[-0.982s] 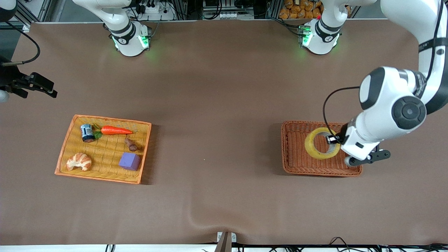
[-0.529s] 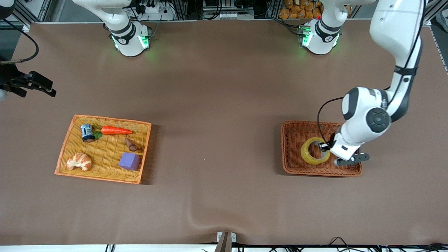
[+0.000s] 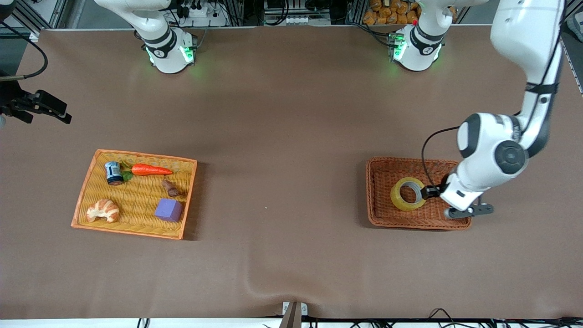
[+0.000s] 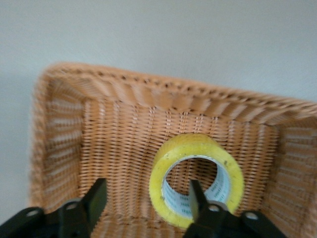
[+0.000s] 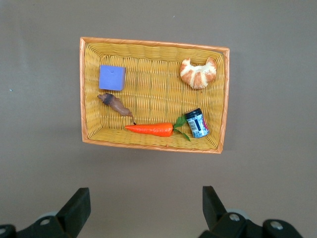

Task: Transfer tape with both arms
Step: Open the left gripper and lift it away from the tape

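Note:
The yellow tape point(image 3: 408, 193) lies in the brown wicker basket point(image 3: 378, 214) toward the left arm's end of the table. My left gripper point(image 3: 430, 193) is low over the basket and open. In the left wrist view its jaws point(image 4: 147, 201) straddle the wall of the tape point(image 4: 171, 156): one finger is inside the ring's hole, the other outside over the basket floor point(image 4: 114, 144). My right gripper point(image 3: 45, 105) waits high at the right arm's end, open and empty point(image 5: 143, 206).
A yellow wicker tray point(image 3: 86, 191) near the right arm's end holds a purple block point(image 3: 168, 209), a croissant point(image 3: 103, 210), a carrot point(image 3: 150, 170), a small jar point(image 3: 113, 173) and a brown piece point(image 3: 170, 187). The same tray point(image 5: 223, 99) shows in the right wrist view.
The left gripper came down with the tape into the brown basket, opened, and shifted slightly toward the left arm's end. The tape stays in the basket. The right arm barely moved.

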`<state>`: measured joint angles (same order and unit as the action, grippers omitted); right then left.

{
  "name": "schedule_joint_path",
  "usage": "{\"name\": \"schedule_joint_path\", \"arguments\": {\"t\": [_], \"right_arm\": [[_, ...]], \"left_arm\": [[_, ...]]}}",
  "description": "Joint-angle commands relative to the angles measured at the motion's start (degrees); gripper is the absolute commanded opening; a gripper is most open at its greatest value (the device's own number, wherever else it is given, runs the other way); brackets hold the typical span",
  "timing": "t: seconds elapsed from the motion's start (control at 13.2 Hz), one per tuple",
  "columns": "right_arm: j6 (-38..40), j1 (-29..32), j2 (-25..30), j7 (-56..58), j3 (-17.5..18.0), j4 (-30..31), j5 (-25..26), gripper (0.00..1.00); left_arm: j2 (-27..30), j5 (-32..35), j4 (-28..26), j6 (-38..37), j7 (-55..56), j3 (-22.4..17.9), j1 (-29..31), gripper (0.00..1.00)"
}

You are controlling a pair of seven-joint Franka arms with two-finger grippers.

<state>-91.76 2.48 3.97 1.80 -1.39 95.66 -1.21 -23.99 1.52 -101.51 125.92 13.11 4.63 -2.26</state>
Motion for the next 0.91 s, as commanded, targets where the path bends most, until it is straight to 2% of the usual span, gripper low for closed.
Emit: {"name": "schedule_joint_path", "arguments": {"t": [0.0,0.23,0.45,0.83], "right_arm": [[1.0,0.1,-0.2,-0.8,0.7,-2.5,-0.1,1.00],[0.9,-0.2,-0.3,-0.8,0.6,-3.6,0.1,1.00],[0.6,0.2,-0.3,-0.7,0.4,-4.1,0.7,1.00],[0.3,0.1,-0.4,-0.7,0.4,-4.3,0.7,1.00]], "left_arm": [[1.9,1.6,9.7,-10.9,-1.8,0.4,0.5,1.00],[3.6,1.5,17.7,-17.1,-4.5,0.6,1.5,1.00],[6.2,0.8,21.2,-26.8,-4.6,0.7,2.3,1.00],[11.1,0.9,21.7,-32.4,-4.8,0.6,2.2,1.00]]}}
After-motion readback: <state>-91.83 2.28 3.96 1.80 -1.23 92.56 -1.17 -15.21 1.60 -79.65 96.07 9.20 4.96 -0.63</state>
